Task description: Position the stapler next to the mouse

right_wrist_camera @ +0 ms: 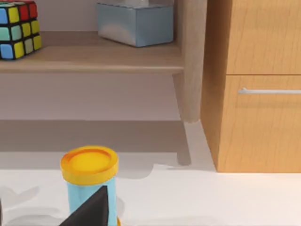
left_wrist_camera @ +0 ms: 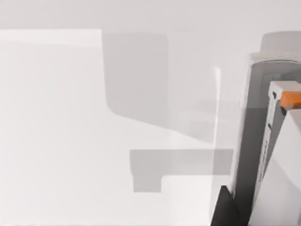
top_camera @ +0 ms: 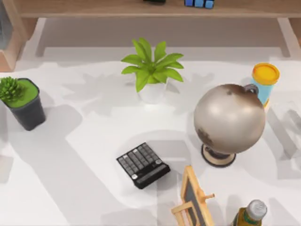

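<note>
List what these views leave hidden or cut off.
- Top view: bottle and easel, cut by the bottom edge.
- Top view: yellow-lidded can, partly behind the globe.
- Left wrist view: pale orange-tabbed object, cut by the right edge; identity unclear.
- Right wrist view: can's base, behind a dark wedge.

Top view: taken from above, looking down on the white tabletop, the shelf lying along the far edge.

Left wrist view: held close over bare tabletop.

Right wrist view: set low near the far right corner, faced toward shelf and cabinet.

Shared with the top view: yellow-lidded can, colour cube.
</note>
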Motion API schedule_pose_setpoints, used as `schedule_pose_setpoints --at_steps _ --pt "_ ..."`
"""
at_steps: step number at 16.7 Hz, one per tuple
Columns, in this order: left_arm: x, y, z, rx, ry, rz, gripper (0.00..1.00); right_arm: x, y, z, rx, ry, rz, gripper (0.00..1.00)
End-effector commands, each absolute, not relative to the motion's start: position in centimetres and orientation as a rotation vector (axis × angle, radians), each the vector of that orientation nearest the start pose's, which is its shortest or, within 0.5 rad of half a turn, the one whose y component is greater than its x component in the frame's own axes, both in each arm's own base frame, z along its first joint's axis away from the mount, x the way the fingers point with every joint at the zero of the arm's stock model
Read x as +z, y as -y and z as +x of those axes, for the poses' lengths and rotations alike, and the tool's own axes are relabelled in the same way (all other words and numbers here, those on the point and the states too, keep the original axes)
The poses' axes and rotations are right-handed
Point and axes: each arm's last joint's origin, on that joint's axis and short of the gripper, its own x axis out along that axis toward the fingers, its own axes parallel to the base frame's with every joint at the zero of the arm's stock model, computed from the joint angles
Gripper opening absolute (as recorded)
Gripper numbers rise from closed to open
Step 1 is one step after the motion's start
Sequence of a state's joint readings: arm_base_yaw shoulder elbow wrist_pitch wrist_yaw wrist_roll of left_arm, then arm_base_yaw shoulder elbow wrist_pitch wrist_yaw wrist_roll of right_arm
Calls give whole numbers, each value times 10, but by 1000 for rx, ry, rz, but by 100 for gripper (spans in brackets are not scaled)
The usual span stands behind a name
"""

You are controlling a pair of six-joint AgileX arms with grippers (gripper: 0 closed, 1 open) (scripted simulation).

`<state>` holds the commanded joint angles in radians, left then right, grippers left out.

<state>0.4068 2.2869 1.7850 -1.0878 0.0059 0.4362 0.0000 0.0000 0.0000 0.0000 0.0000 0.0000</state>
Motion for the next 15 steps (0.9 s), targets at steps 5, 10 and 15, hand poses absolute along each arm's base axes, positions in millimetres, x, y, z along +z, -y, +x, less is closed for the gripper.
schedule_pose_setpoints --at_steps 5,10,15 --pt "135 -179 403 -23 -1587 7 15 160 1 106 0 0 0 100" --pt "135 -179 403 -23 -1587 7 53 160 1 106 0 0 0 100" --pt "135 -179 403 -23 -1587 7 90 160 1 106 0 0 0 100"
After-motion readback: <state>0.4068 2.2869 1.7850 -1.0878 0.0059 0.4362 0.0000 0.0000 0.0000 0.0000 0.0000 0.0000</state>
